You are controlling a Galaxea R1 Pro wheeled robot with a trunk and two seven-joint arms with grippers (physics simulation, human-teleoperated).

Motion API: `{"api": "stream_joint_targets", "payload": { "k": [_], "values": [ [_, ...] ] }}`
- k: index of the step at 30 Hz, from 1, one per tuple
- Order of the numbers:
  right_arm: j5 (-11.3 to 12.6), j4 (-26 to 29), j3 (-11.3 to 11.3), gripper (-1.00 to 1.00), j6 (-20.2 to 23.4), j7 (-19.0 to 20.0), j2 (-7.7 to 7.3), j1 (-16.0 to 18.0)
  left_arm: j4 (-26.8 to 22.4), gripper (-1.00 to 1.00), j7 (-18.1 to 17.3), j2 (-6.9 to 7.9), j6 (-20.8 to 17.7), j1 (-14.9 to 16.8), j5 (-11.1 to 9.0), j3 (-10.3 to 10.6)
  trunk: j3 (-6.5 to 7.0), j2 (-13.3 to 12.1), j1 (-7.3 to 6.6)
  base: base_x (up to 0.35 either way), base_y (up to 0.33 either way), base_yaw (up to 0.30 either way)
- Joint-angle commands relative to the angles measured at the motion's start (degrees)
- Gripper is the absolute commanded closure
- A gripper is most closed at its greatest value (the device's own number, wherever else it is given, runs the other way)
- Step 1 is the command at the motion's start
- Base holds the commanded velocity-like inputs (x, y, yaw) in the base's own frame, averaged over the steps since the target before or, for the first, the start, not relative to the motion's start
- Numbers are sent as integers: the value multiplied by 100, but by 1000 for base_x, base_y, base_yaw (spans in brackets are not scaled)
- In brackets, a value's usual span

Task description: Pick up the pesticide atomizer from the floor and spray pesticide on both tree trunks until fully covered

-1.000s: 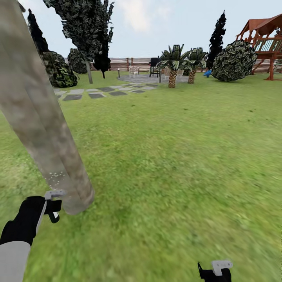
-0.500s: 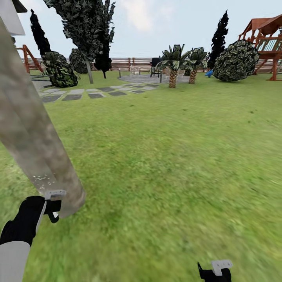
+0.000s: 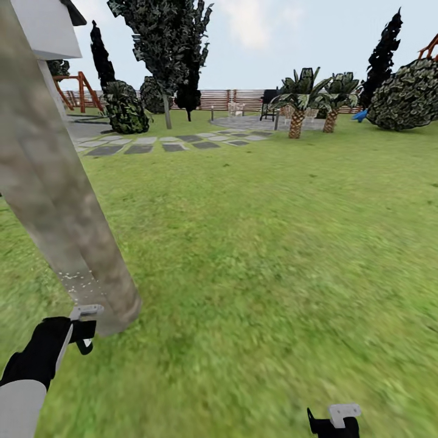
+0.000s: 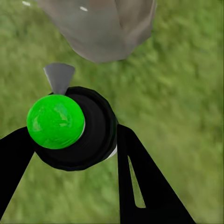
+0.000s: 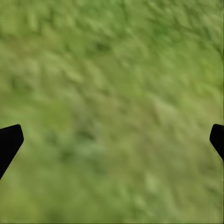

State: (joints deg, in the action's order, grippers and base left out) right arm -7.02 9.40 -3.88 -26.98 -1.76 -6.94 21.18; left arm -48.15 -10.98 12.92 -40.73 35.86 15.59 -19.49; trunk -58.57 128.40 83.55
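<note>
A thick tree trunk [image 3: 67,225] of mottled grey-brown bark leans across the left of the head view. Its base stands in the grass just ahead of my left gripper [image 3: 84,322]. That gripper is shut on the pesticide atomizer [image 4: 91,140], a round black body with a green ball on top. The atomizer's grey nozzle [image 4: 59,77] points at the foot of the trunk [image 4: 102,28]. White specks of pesticide [image 3: 79,281] dot the bark low down. A second tall tree [image 3: 161,42] stands far back. My right gripper [image 3: 340,420] hangs open over bare grass [image 5: 112,102].
Lawn [image 3: 274,243] stretches ahead and to the right. Stepping stones [image 3: 164,143] lead to a paved patch with chairs. Two palms [image 3: 298,103], round bushes [image 3: 125,109] [image 3: 410,94] and a slatted fence [image 3: 243,97] stand far back. A white building corner [image 3: 45,30] is behind the trunk.
The whole picture has shifted: far things slid right, so the camera turned left. The white building corner came into view. My left gripper still holds the atomizer at the trunk's base.
</note>
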Motion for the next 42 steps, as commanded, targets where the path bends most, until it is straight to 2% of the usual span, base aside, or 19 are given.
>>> {"api": "stream_joint_targets", "payload": {
  "k": [1,2,4,10,12,15,18,21,42],
  "values": [
    [0,0,0,-100,0,0,0,0,29,100,-2,15,22,-4,3,-211,0,0,0,72,-48,30],
    [-1,0,1,-100,0,0,0,0,35,100,-5,16,30,-6,8,-336,0,0,0,37,-25,15],
    [-1,0,1,-100,0,0,0,0,42,100,-11,21,42,-11,23,-436,0,0,0,15,-10,33],
    [-1,0,2,-100,0,7,7,0,68,100,9,-15,150,-119,42,-441,0,0,0,2,-2,232],
    [-1,0,2,-100,0,7,8,0,80,100,177,-12,391,-122,30,-473,0,0,0,0,0,275],
    [4,0,2,-100,0,8,9,0,240,100,314,-22,473,-123,-6,-474,0,0,0,0,0,276],
    [1,0,2,-100,0,9,9,0,301,100,353,-303,613,-123,-7,-451,0,0,0,46,-106,116],
    [-1,0,2,-100,0,9,9,0,275,100,362,-414,720,-123,12,-431,0,0,0,107,-227,18],
    [-1,0,2,-100,0,0,9,0,263,100,369,-431,716,-123,-12,-481,0,0,0,62,-263,19]
  ]
}}
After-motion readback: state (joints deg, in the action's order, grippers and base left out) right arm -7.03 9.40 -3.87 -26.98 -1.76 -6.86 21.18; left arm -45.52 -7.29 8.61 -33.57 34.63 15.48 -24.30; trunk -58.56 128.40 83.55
